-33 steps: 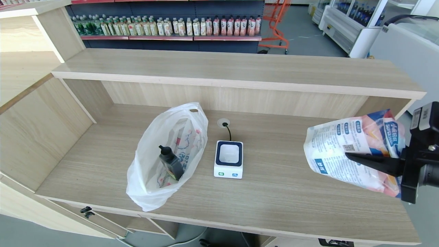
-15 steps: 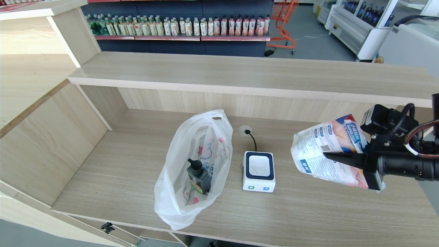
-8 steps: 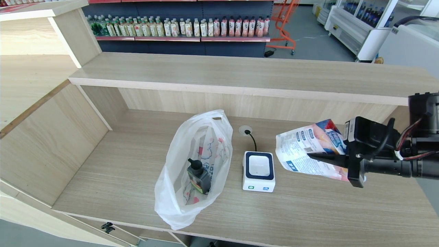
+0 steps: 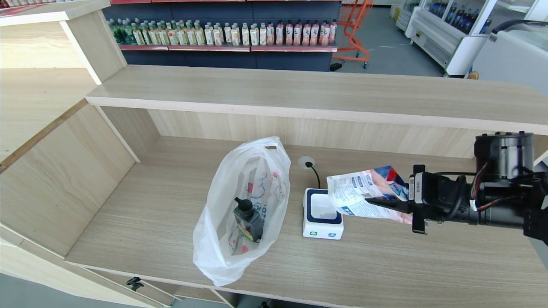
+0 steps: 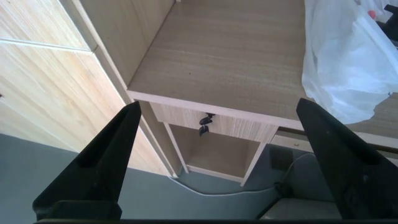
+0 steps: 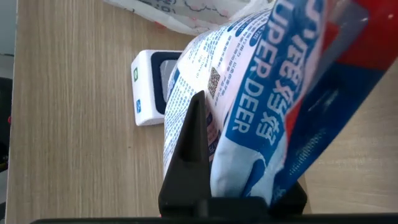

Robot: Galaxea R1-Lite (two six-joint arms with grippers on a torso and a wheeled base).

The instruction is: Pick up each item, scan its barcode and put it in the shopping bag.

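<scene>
- My right gripper [image 4: 369, 196] grips the pouch [image 4: 357, 187] between its 2 fingers, holding the free end above the scanner [image 4: 322, 226].
- My left gripper [image 5: 217, 103] hangs spread wide off the counter [image 5: 236, 50] front edge, near the shopping bag [image 5: 348, 68].

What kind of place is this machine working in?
Most likely a shop checkout: a barcode scanner sits on the wooden counter beside a shopping bag, with shelves of bottled drinks and freezers behind.
</scene>
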